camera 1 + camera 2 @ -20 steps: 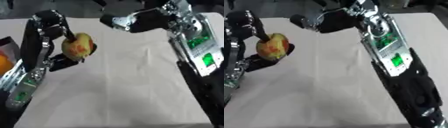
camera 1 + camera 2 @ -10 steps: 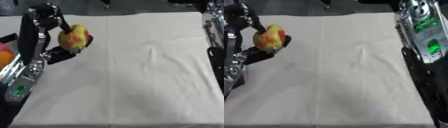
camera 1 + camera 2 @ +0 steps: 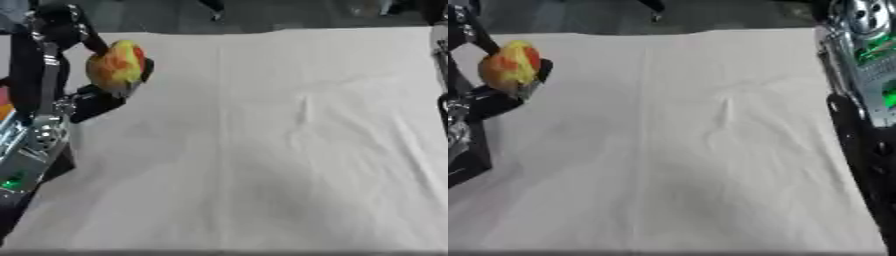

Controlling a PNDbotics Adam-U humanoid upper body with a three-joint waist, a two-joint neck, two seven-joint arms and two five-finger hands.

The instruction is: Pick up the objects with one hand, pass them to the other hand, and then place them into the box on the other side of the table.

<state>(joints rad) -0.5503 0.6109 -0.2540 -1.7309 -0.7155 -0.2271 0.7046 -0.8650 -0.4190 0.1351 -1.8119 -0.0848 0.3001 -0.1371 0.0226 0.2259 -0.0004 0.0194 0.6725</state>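
Note:
A yellow and red fruit (image 3: 117, 67) hangs above the table's left side, held in my left hand (image 3: 94, 97), whose dark fingers curl round it from behind and below. My left arm rises along the left edge of the left eye view. Of my right arm only the silver forearm with green lights (image 3: 868, 60) shows at the right edge; its hand lies outside both views. The box is cut off at the left edge, with only a sliver of orange (image 3: 4, 110) showing there.
A white cloth (image 3: 262, 150) covers the table, with a small wrinkle (image 3: 304, 107) near its middle. The dark floor lies beyond the far edge.
The right hand, stretched toward the fruit a second ago, has pulled back out of view. The left hand still holds the fruit. The camera has shifted, so the whole picture has moved.

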